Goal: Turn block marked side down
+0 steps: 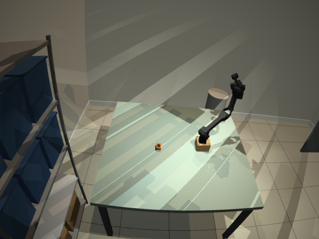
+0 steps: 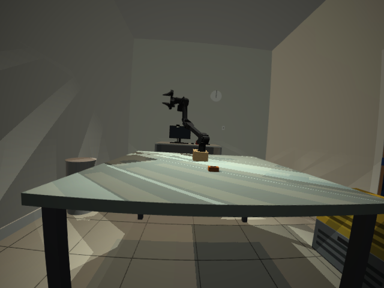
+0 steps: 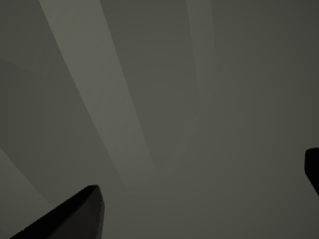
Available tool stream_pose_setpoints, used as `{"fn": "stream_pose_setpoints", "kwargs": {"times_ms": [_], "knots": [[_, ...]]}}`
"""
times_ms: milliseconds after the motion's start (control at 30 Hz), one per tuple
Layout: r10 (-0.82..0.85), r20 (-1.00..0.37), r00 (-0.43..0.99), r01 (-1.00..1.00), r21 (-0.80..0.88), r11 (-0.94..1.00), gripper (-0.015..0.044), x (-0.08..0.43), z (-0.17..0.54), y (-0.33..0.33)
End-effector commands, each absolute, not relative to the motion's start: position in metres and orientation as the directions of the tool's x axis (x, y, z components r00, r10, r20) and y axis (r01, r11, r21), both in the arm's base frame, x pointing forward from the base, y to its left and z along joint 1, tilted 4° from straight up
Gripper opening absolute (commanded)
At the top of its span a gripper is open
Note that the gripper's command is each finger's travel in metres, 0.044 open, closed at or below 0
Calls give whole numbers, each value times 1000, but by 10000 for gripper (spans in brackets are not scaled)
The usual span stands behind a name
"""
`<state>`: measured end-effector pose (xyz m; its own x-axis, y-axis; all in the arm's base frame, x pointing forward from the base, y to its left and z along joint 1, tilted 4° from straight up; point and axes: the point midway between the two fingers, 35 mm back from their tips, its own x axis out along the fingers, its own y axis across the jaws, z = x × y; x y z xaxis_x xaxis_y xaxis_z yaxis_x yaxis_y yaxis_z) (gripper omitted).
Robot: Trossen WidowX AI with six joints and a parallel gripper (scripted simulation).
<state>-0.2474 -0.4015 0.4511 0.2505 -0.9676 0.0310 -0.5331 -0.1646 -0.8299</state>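
Observation:
A small orange block (image 1: 158,148) (image 2: 213,169) rests on the table (image 1: 144,128) (image 2: 173,182), left of the arm's base in the top view. A dark square mark shows on its upward face in that view. My gripper (image 2: 163,98) (image 3: 205,179) is open and empty, its two fingers wide apart. It is raised high above the table, beyond the base and far from the block. The wrist view shows only the fingertips and a plain wall; the block is not in it.
The arm stands on a wooden base block (image 1: 202,147) (image 2: 200,155). A round bin (image 1: 215,101) (image 2: 80,170) stands beside the table. A shelf with blue bins (image 1: 38,89) stands left in the top view. A monitor (image 2: 179,132) stands on a desk behind.

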Motion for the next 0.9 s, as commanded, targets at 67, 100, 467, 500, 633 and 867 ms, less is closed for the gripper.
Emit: {"fn": "stream_pose_setpoints", "kwargs": {"times_ms": [67,100,467,500,633,867], "knots": [[-973,52,227,-588,-789,-179,440,-249,458,-401],[-975,68,211,-625,-758,-188,440,-250,464,-399],[-920,375,113,-933,-278,-228,440,-205,597,-313],[-908,403,111,-949,-230,-218,440,-198,608,-304],[-850,513,118,-987,-37,-159,440,-168,647,-266],[-712,678,181,-963,269,12,440,-99,702,-191]]}}
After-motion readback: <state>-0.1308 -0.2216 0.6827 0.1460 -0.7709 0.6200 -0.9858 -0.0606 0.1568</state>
